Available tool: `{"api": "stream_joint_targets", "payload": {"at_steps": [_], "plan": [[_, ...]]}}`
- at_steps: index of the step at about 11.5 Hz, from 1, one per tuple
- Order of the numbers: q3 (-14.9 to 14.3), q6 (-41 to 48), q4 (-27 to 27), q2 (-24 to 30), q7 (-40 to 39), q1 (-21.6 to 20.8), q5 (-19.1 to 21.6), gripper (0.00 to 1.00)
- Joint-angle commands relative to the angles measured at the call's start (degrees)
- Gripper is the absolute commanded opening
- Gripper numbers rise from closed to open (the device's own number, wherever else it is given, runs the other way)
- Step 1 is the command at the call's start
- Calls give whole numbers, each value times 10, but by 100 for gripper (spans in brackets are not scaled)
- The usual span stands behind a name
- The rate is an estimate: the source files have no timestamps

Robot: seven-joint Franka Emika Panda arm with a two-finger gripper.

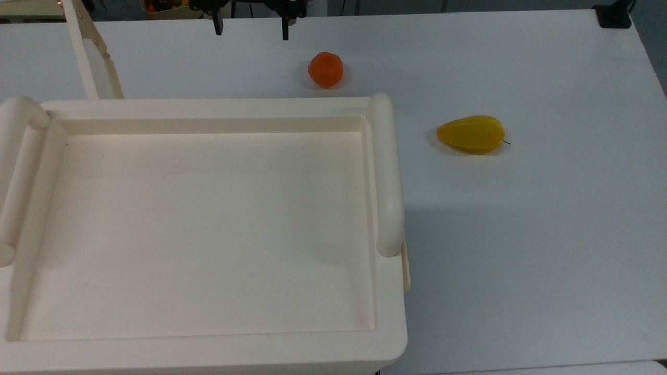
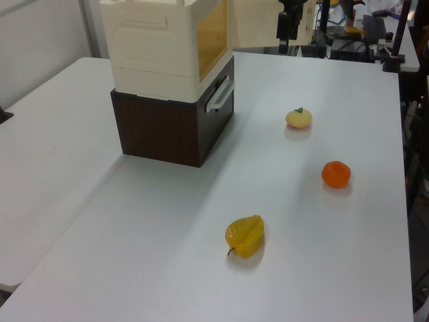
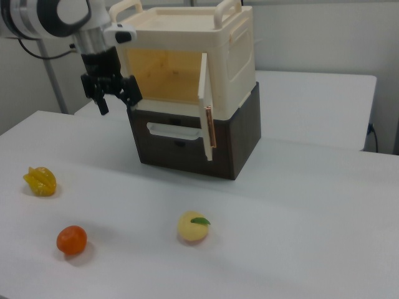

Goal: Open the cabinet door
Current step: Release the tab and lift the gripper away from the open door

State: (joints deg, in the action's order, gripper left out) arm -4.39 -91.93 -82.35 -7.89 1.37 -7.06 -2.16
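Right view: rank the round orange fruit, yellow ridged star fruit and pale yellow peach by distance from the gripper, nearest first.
1. Yellow ridged star fruit, at the right view's left edge, below the gripper.
2. Round orange fruit, lower left.
3. Pale yellow peach, lower centre.
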Motion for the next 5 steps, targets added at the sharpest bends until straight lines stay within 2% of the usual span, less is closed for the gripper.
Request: {"api": "stream_joint_targets", "payload": {"at_steps": [1, 5], "plan": [[-1, -4, -78, 55, -7, 8, 9, 100], [0, -9, -91, 61, -7, 14, 5, 100]]}}
